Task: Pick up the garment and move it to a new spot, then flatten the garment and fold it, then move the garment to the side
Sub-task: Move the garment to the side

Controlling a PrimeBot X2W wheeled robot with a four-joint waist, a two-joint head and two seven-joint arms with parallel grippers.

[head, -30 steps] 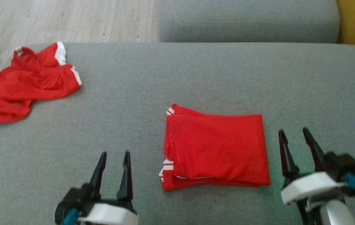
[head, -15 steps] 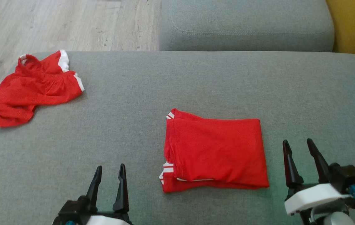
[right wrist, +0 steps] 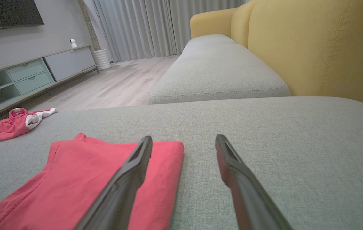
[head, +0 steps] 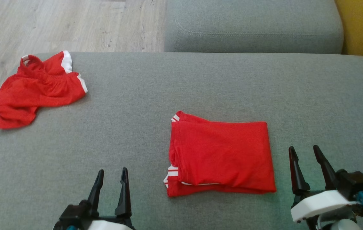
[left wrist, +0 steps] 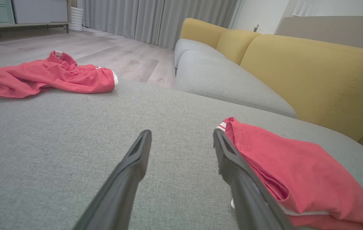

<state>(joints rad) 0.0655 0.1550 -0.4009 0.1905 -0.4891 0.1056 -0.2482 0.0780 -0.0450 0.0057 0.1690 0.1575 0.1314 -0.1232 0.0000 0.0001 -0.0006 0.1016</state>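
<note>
Moved since a second ago: both grippers, drawn back a little toward me. The head camera has tipped too, so the cloths' shift is only apparent.

Left gripper (head: 112, 170): fingers spread, holding nothing.

Right gripper (head: 303, 147): fingers spread, holding nothing.

Folded red garment (head: 221, 153): neat rectangle, white-striped hems, lying on the grey sofa cushion (head: 200, 83). It sits between my grippers and touches neither.

Crumpled red shorts (head: 37, 88): well ahead and left of my left gripper.

Status, by my judgement: relocating, flattening and folding look done. Carrying the folded piece to the side remains.
</note>
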